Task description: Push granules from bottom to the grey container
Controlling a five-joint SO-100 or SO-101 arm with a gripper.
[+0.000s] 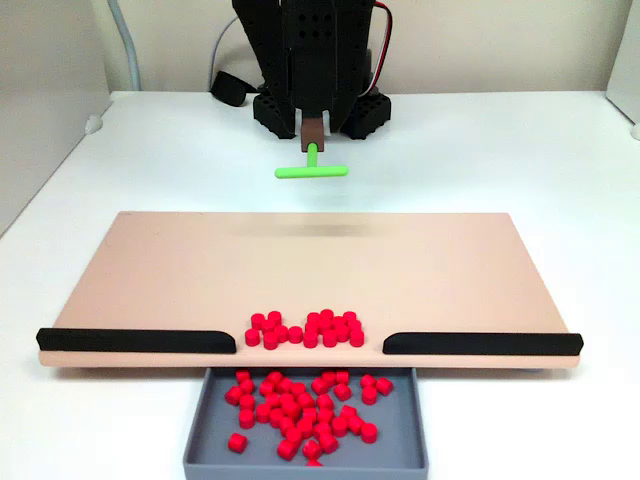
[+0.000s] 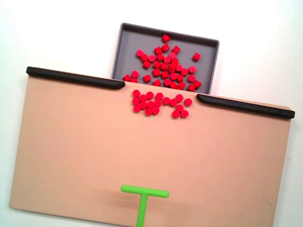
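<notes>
Red granules (image 2: pixel 159 104) lie in 2 lots: one cluster on the tan board (image 2: pixel 75 153) in the gap between the black strips (image 2: pixel 76 78), the rest in the grey tray (image 2: pixel 209 47). Gripper (image 1: pixel 313 135) is closed on the green pusher (image 2: pixel 144 197), well back from them.

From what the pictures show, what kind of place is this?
Probably a robotics test bench: a plain white table, a tan board with black strips feeding a grey container, and a green T-shaped pusher on the arm.
</notes>
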